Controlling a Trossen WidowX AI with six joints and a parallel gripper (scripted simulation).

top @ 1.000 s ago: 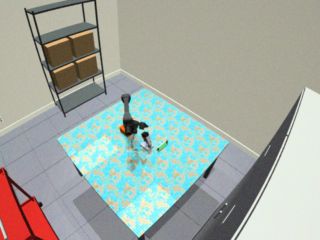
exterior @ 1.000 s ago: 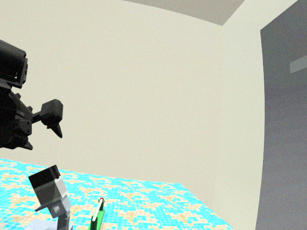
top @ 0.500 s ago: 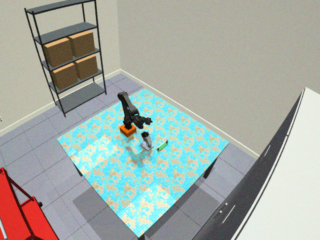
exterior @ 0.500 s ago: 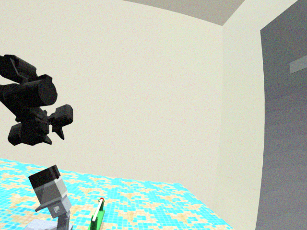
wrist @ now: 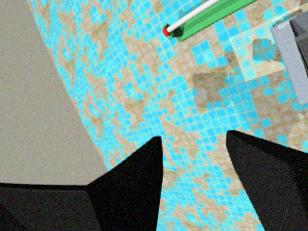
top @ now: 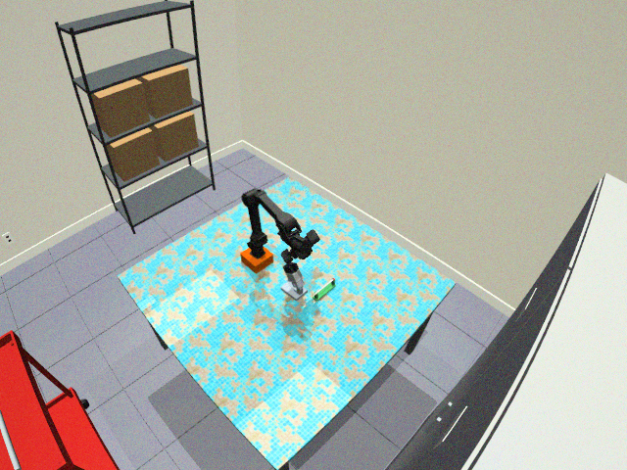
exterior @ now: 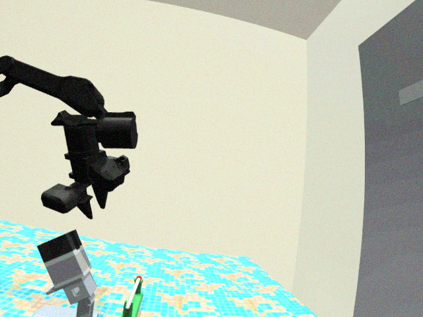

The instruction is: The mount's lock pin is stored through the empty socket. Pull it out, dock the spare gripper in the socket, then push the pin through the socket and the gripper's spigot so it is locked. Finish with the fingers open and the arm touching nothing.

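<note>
Shows a four-cornered tabletop in cyan-and-tan mosaic, set on dark legs. Carries an orange block-shaped base and, apart from it, a pale grey flat plate. Also bears a long green holder — near the plate, not touching it. Has shadows and lighter patches across the mosaic.

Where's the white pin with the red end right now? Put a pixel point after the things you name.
The white pin point(top: 322, 287) point(exterior: 133, 292) point(wrist: 192, 15) lies along the green holder point(top: 325, 290) point(exterior: 137, 303) point(wrist: 217, 20), right of the grey mount point(top: 286, 290) point(exterior: 51, 311) point(wrist: 290, 63) in the exterior view.
</note>
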